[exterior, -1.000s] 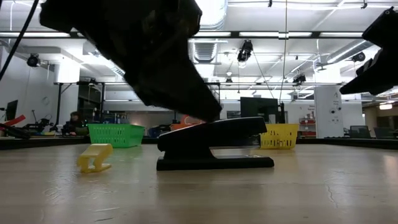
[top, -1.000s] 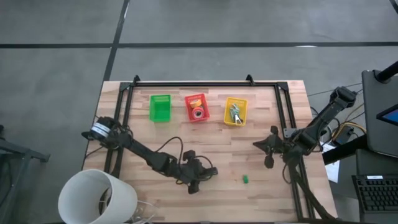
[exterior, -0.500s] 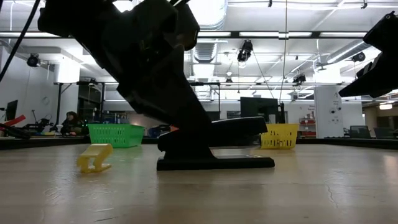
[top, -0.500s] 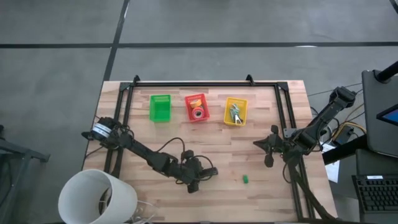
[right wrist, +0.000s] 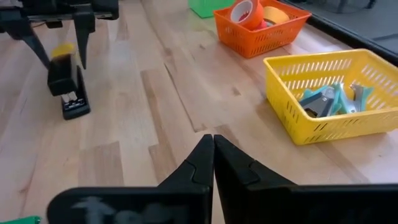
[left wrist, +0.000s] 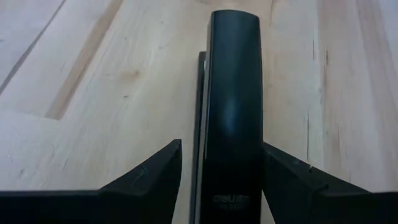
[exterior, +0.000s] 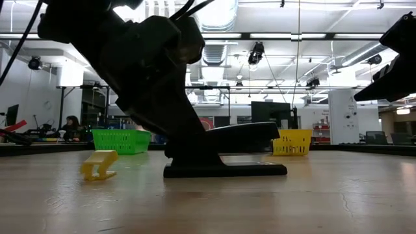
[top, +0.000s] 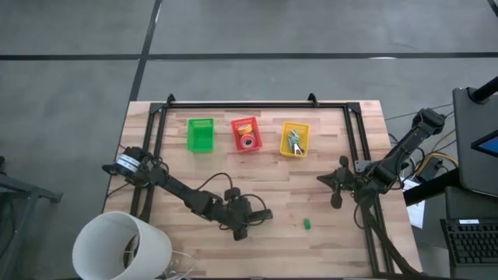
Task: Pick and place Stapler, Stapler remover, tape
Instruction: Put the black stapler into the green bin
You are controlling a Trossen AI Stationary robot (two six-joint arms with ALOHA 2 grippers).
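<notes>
Near the front edge of the table [top: 327, 155], the left gripper [left wrist: 221, 180] stood low over the stapler [left wrist: 233, 112], its two dark fingers [left wrist: 149, 177] spread wide with one on each side of the black body. From the left wrist view the fingers flanked the rear half of the stapler without pressing on it; nothing was yet held. That straddle made sense as the setup for a grasp across the narrow width, which is the only span the jaws could close on, since the stapler is long and its top is smooth. In the low view the stapler [exterior: 224, 156] sat flat on its base on the wood, and the arm's dark bulk came down on its left end, covering that end.

Just beside it lay a small yellow staple remover, and farther to the right on the boards a small green block [top: 306, 224] — neither in the way of the grasp.

Along the back of the table stood three baskets in a row: a green basket [top: 200, 134], an orange basket [right wrist: 261, 31] with tape [right wrist: 244, 11] rolls already in it, and a yellow basket [right wrist: 323, 93] holding what looked like staple removers [right wrist: 326, 96]. Sorting by kind seemed the plan, which would leave the green one for the stapler, though that is a judgement.

The right gripper [right wrist: 213, 146] hung fully closed and empty above the table's right side, well apart from the stapler — evidently parked clear of the left arm's work.
</notes>
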